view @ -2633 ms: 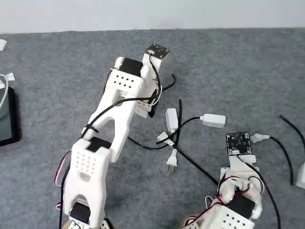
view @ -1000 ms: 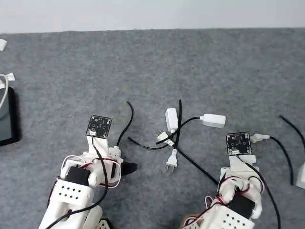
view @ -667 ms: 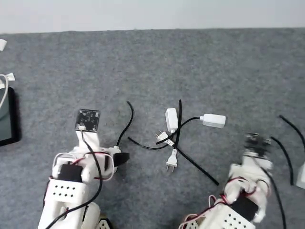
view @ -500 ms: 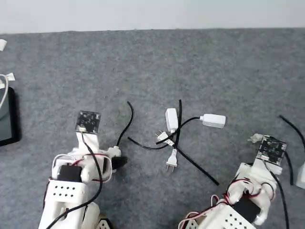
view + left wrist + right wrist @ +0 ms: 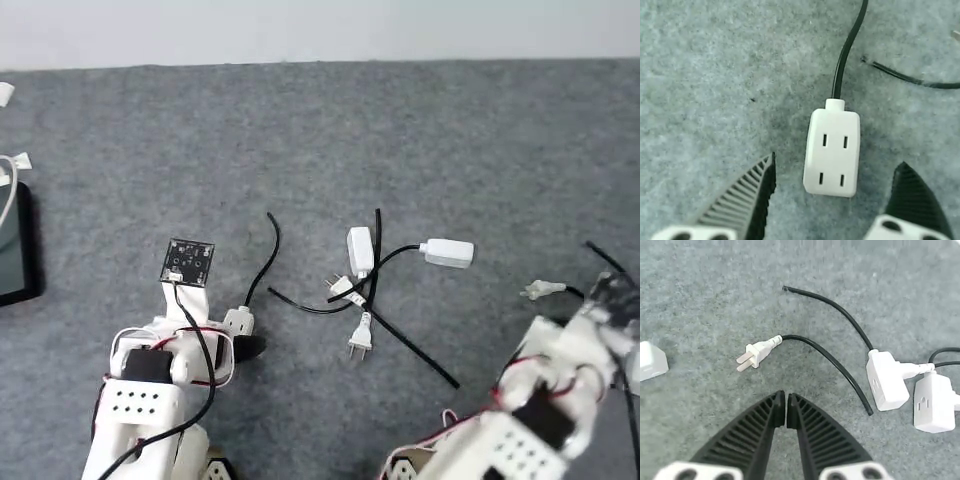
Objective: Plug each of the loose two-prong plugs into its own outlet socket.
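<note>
The left hand [image 5: 836,162] is spread wide, low over the grey desk [image 5: 705,75], and a white outlet socket [image 5: 832,152] lies flat between its 2 ribbed black fingers [image 5: 752,195], touching neither. The socket faces up, showing 2 pairs of slots, and its black cord [image 5: 846,55] runs straight away from the hand. From the high view the left arm [image 5: 150,400] sits folded at the near left of the desk, that socket just beside its wrist.

Over to the right hand [image 5: 786,399]: pinched narrow, the 2 fingers tip to tip with a bare sliver between them, gripping nothing. Just past the tips a loose 2-prong plug [image 5: 756,353] lies on the desk, apart from the hand, its black lead [image 5: 825,360] curving off behind it. Farther along, a pair of white sockets [image 5: 886,380] lies side by side, nearly touching, with a second black cord [image 5: 830,307] running into the one nearer the plug. A white block [image 5: 650,362] peeks in at the edge of view.

Mid-desk in the high view there's a tangle: an inner socket [image 5: 359,250] and an outer socket [image 5: 447,252] near each other, with a farther plug [image 5: 345,290] and a nearer plug [image 5: 360,340] lying among crossing black wires [image 5: 410,345]. Every plug in the tangle lies loose on the desk. A dark screen [image 5: 15,245] sits at the far left edge.
</note>
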Controlling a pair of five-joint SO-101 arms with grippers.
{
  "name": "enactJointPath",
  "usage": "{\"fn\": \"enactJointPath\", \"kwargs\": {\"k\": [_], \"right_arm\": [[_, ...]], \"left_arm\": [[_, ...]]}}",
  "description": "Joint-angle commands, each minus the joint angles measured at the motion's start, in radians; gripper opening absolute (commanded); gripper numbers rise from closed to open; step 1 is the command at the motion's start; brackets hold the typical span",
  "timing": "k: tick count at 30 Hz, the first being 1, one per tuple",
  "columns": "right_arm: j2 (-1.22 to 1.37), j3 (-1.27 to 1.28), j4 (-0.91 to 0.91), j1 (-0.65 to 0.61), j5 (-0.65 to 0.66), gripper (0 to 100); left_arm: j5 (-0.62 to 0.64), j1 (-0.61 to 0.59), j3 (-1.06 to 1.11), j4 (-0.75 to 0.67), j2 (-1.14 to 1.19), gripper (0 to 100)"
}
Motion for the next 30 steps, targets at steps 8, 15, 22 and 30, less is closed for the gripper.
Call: {"fn": "enactJointPath", "kwargs": {"k": [8,15,22,30], "right_arm": [[1.059,-0.575,-0.18,0.016,-0.107,0.9],[1.526,-0.939,-0.176,0.012,-0.144,0.9],[1.695,-1.112,-0.174,-0.027,-0.187,0.9],[1.641,-1.12,-0.174,-0.061,-0.215,0.9]], "left_arm": [[-0.012,-0.003,-0.008,0.006,-0.015,28],[-0.012,-0.003,-0.007,0.006,-0.015,28],[-0.031,0.003,0.002,0.005,-0.015,28],[-0.083,0.003,0.004,0.005,-0.015,28]]}}
